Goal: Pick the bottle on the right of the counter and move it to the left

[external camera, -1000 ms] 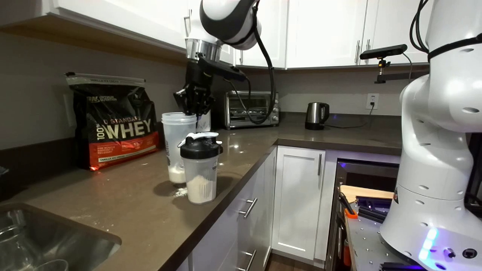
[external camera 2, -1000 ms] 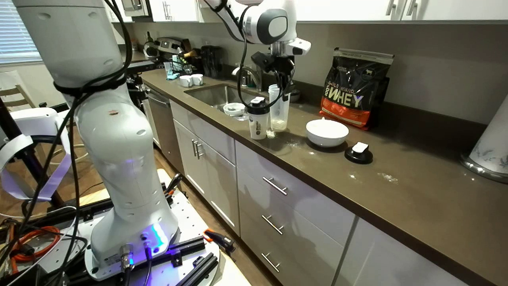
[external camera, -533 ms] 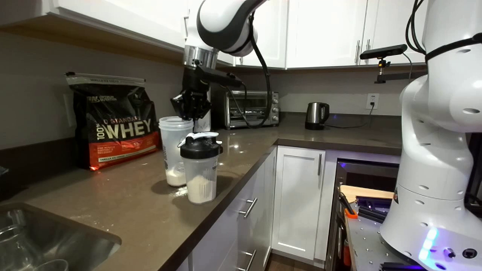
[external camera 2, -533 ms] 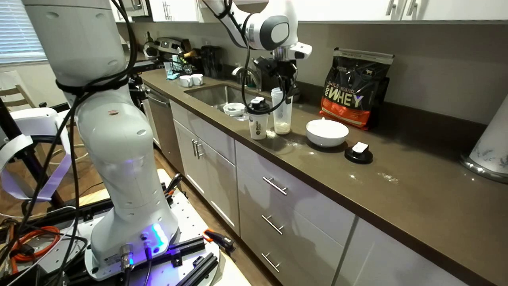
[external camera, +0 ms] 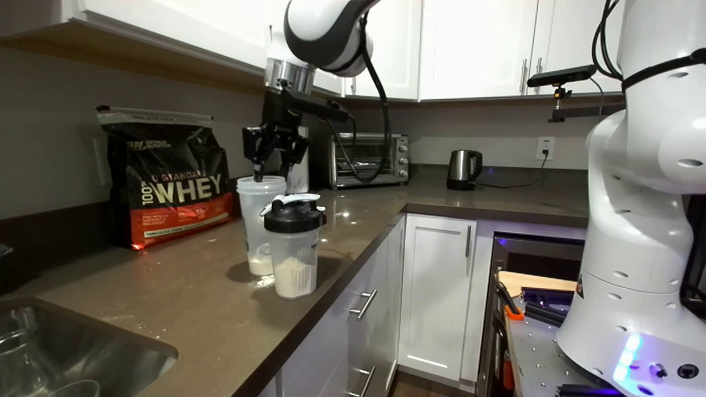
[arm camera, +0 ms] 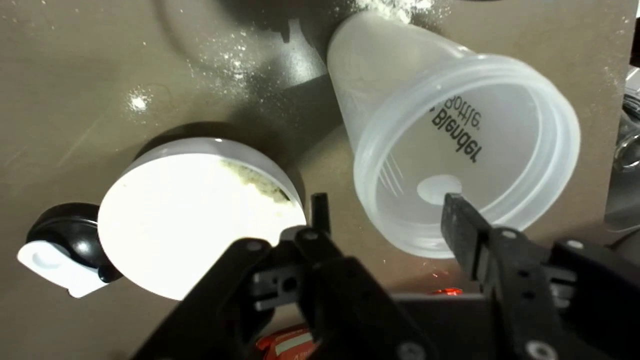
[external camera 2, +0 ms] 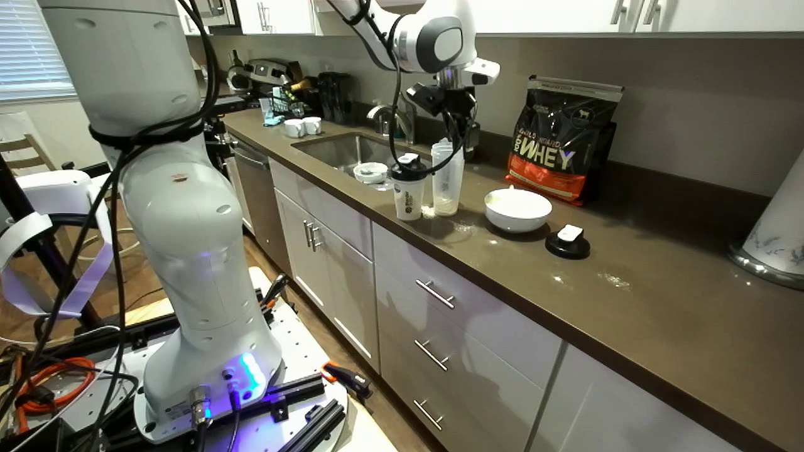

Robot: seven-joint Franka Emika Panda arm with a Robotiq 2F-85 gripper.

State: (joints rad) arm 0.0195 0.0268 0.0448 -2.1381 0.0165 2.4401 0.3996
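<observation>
The bottle, a translucent lidless shaker with a little white powder at its base, stands roughly upright on the brown counter. In the wrist view the wide mouth of the bottle faces the camera, with lettering on its wall. My gripper is right over that mouth, its jaws well apart with nothing gripped. One fingertip overlaps the mouth, while its opposite lies outside the rim. Whether the first dips inside, I cannot tell. In an exterior view a cable partly covers the gripper above the bottle.
Close beside the bottle stands a black-lidded shaker. A white bowl and a black lid sit on its far side, with spilled powder around. The whey bag leans near the wall. A sink opens toward the front.
A second ago the gripper was shut at the bottle's rim and the bottle hung slightly tilted. The bottle has come down a little onto the counter, and the fingers have spread apart.
</observation>
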